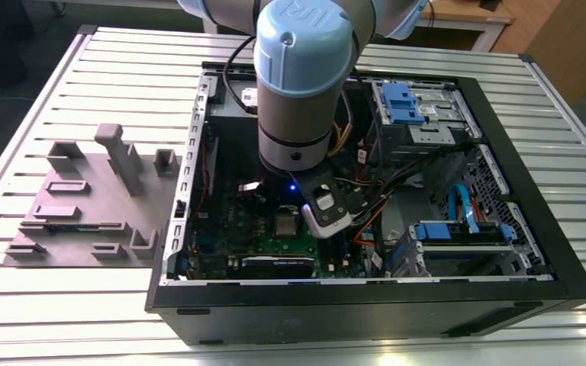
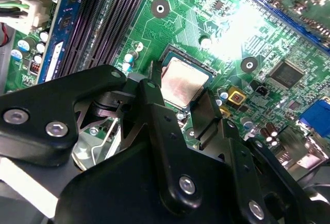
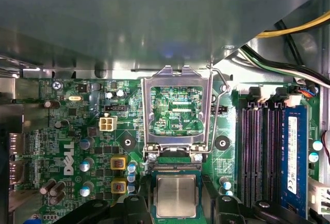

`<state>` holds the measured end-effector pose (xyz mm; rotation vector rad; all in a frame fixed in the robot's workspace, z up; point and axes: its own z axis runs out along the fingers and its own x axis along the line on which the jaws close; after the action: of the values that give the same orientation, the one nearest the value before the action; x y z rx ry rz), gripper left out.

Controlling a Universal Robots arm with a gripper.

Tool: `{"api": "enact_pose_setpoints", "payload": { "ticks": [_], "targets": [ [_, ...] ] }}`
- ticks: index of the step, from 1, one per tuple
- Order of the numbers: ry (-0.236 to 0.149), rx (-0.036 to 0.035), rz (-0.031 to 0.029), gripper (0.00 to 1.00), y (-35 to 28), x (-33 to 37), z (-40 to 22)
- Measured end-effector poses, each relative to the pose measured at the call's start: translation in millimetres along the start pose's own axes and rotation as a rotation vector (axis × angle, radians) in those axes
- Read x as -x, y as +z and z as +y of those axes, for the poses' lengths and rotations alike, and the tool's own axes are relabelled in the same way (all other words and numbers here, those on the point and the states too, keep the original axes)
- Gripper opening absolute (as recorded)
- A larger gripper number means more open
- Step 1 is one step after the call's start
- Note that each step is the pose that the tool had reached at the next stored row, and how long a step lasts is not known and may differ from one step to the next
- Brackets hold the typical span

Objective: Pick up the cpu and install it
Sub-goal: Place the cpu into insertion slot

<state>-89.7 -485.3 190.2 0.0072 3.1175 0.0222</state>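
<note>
cpu (image 3: 176, 195) sits in the socket (image 3: 175, 168), gripper (image 2: 179, 94) straddling it, can't tell if it's clamped or loose. I'd want it dead flat, corners lined up, zero force

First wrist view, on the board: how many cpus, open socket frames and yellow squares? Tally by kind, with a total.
cpu: 1
socket frame: 1
yellow squares: 2
Total: 4
</note>
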Motion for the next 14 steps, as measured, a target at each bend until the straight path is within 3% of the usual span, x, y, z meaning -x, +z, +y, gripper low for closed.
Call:
{"api": "enact_pose_setpoints", "payload": {
  "ticks": [14],
  "targets": [
    [0.0,-0.0004,-0.0002,0.47,1.3,-0.1,0.0]
  ]
}}
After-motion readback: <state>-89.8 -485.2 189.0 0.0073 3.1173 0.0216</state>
